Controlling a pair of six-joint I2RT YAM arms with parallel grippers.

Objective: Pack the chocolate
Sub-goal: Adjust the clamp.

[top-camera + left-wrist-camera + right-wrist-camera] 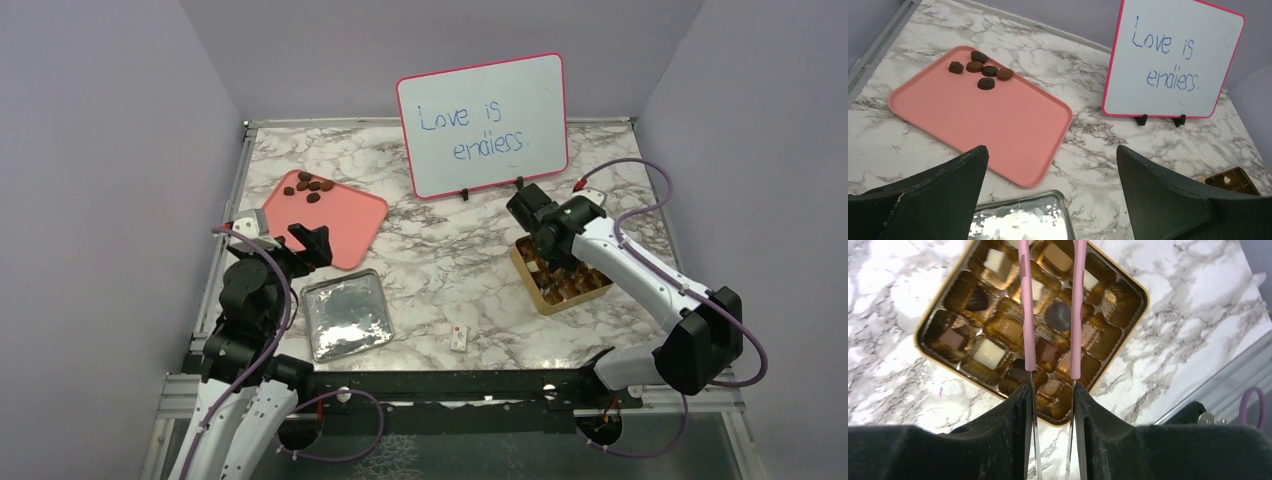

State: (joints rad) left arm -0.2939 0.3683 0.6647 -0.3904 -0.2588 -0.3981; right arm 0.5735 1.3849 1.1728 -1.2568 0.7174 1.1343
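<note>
chocolate: six small roundish pieces (990,70), dark brown with a couple lighter brown, bunched at the far left corner of the pink tray (998,130), some touching each other.
chocolate, boxed: more pieces sit in the gold box (1120,296): white squares, a tan square, pinkish-brown squares, one dark round, one dark shell shape.
pink tray: flat, rounded corners, on the left of the marble counter (440,270). The rest of its surface is bare.
gold box: square, on the right of the counter, divided into gold-foil cups, one piece per filled cup. Cups along its right side and near corner hold nothing.
silver tray: shiny, square (345,315), just near of the pink tray. Nothing is in it.
left pincer: released (1052,150), fingers spread wide, hanging over the near edge of the pink tray and gripping nothing.
right pincer: clenched (1052,395) on pink-sleeved tweezers (1026,315), right above the gold box. The two arms run parallel with a gap between them. The tips leave the right wrist view, so can't tell if they carry a piece.
writing: pink-framed whiteboard (485,125) stands on two black feet at the back, with "Love is endless." handwritten in blue.
white tag: small rectangle (459,338) near the front edge, well clear of both trays. It has a red mark, too small to read.
</note>
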